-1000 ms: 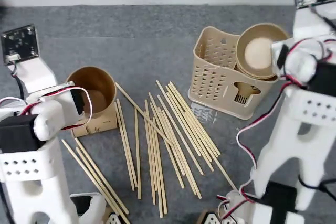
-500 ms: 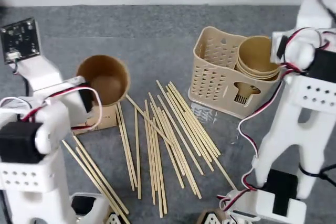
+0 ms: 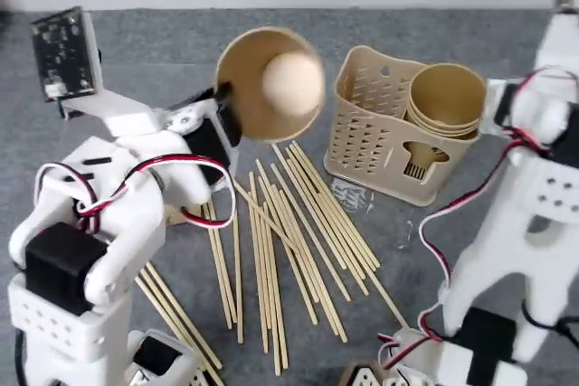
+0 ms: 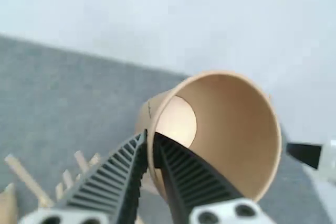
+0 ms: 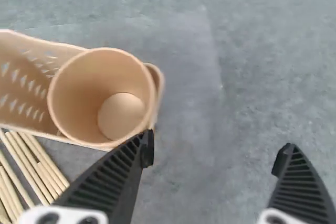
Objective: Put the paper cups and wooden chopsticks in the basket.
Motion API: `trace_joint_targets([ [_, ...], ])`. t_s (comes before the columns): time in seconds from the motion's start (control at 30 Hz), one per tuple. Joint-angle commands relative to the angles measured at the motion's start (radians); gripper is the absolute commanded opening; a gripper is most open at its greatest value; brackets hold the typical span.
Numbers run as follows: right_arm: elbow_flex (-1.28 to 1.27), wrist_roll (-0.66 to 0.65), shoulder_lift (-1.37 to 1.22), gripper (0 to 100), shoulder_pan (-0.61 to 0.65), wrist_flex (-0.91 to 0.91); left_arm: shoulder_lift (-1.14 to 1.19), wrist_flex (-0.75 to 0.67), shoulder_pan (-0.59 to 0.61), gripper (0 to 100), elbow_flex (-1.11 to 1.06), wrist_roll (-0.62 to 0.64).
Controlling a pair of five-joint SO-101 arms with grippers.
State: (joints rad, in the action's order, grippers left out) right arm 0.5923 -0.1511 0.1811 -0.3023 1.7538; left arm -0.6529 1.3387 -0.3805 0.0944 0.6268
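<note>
Left gripper (image 4: 149, 139), clenched on the thin wall of a tan paper cup (image 4: 210, 129): one ribbed black finger (image 4: 113, 174) lies outside the wall and the other inside, meeting at the cup's rim. The cup is a smooth tapered cone with a rolled rim, held well above the surface and tipped on its side; in the high view its open mouth faces the camera. Below this gripper and the cup, the wooden chopsticks (image 3: 289, 241) lie loose on the surface (image 3: 271, 51), a grey mat with a fine, felt-like nap. They are slim, straight, pale sticks, fanned and partly overlapping. Just beyond the held cup stands the basket (image 3: 371, 133), a beige plastic box with rounded corners and walls pierced by rows of small slots and a larger cut-out. Nested cups (image 3: 445, 101) of the same tan paper sit tilted in its far end, with their rims stacked in close rings. Right gripper (image 5: 216, 158), released, with its two ribbed black fingers spread wide apart over bare mat. The nested cups and the basket wall are near its one finger, with some chopstick ends beside them.
</note>
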Motion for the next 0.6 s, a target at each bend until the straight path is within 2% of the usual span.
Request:
trace_joint_targets([
  [0.0,-0.011,0.011,0.097,36.8,-0.044,0.041,0.015,-0.16,-0.055,1,-0.024,0.021],
  [0.2,-0.017,0.052,0.228,36.8,-0.088,0.039,0.121,-0.425,-0.149,1,-0.15,0.075],
  [0.37,-0.052,0.061,0.268,36.8,-0.156,0.039,0.285,-0.514,-0.196,1,-0.099,0.075],
  [0.57,-0.149,0.058,0.269,36.8,-0.165,0.025,0.488,-0.539,-0.238,1,0.054,0.075],
])
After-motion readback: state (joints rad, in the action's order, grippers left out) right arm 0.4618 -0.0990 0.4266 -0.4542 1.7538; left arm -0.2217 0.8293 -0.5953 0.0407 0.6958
